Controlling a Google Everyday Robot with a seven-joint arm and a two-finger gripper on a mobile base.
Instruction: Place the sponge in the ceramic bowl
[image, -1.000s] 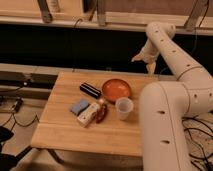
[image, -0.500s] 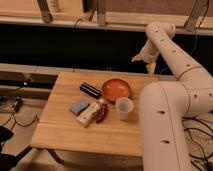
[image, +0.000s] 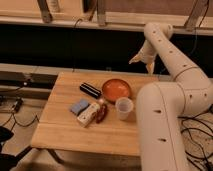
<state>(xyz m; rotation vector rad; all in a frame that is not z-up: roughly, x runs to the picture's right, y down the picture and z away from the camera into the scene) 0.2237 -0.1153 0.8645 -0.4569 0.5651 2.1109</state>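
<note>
- In your camera view, the gripper (image: 142, 62) hangs by the far right corner of the pale wooden surface (image: 65, 135), with its fingers apart and holding nothing.
- You see the small flat blue-grey sponge (image: 79, 106) lying on the surface. It is left of the round orange-red ceramic bowl (image: 116, 90) and just beside a cream-white oblong bottle (image: 89, 114).
- A black oblong block (image: 90, 90) lies behind the sponge, and a whitish translucent cup (image: 124, 108) stands just in front of the bowl.

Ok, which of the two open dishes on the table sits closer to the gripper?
The orange-red ceramic bowl. The whitish cup stands just in front of it, farther off. The gripper hangs open, empty, up by the far right corner of the table.
</note>
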